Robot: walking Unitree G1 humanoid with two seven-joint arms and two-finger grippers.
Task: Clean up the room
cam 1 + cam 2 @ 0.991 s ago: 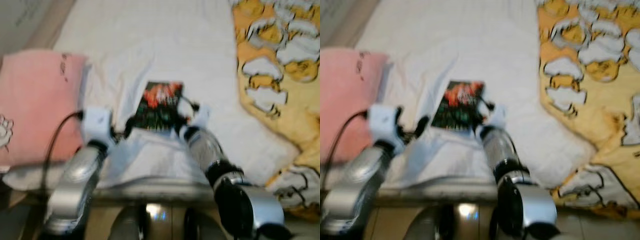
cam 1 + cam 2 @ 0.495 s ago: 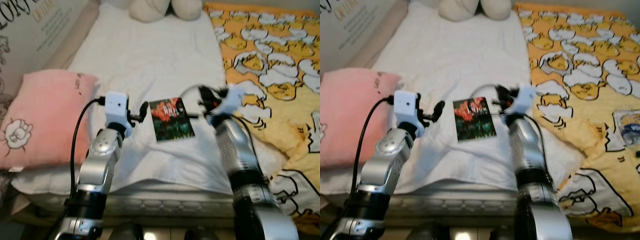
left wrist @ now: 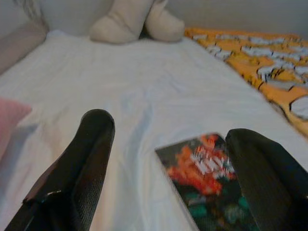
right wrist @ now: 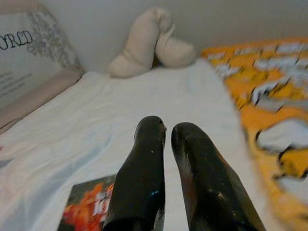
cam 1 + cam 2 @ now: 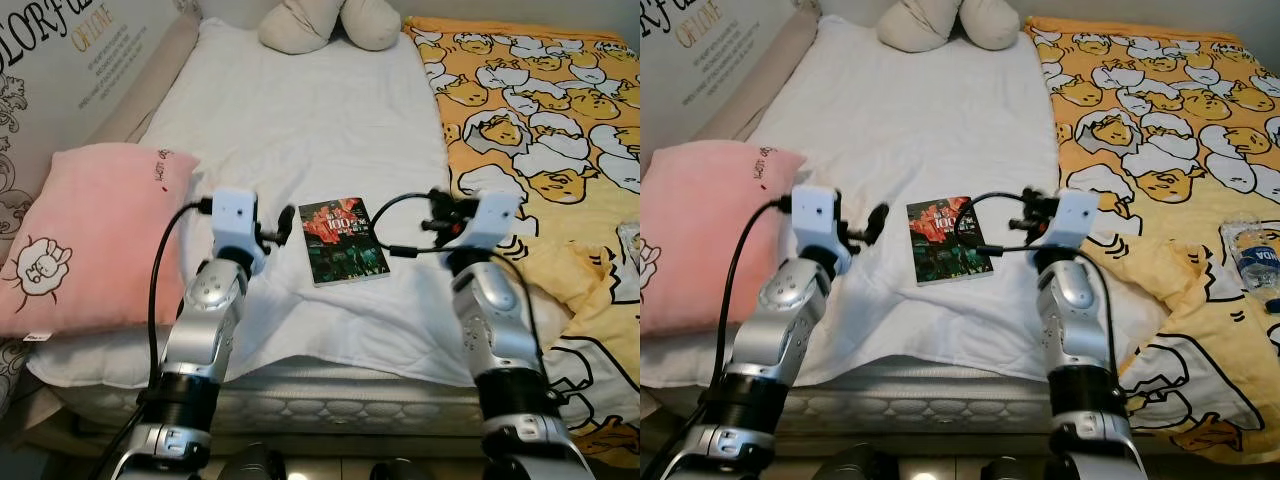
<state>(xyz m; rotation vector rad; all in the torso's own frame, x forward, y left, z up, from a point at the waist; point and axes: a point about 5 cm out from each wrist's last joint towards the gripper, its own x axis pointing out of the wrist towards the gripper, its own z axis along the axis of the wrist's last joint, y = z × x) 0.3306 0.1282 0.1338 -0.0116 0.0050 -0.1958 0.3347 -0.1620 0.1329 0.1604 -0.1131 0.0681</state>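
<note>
I'm looking down at the bed [image 5: 300,120], white sheet, both arms raised over its near edge. The book [image 5: 343,240], dark cover with red-orange art, lies flat on the sheet at centre frame, between the two grippers and touching neither. Left gripper [image 3: 168,144] sits just left of the book, jaws spread wide with nothing in them; in its wrist view the book's corner shows between the fingers [image 3: 91,144]. Right gripper [image 4: 167,139] is just right of the book, fingers pressed nearly together, only a thin slit between them, nothing held; in the right wrist view the book is at lower left, beside the fingers. Pink pillow [image 5: 85,235] is at the left of frame, on the sheet's left edge. Yellow egg-print blanket [image 5: 540,110] covers the right side. A beige stuffed toy [image 5: 330,22] is at top centre by the headboard end. A plastic water bottle [image 5: 1255,262] lies on the blanket at far right.
</note>
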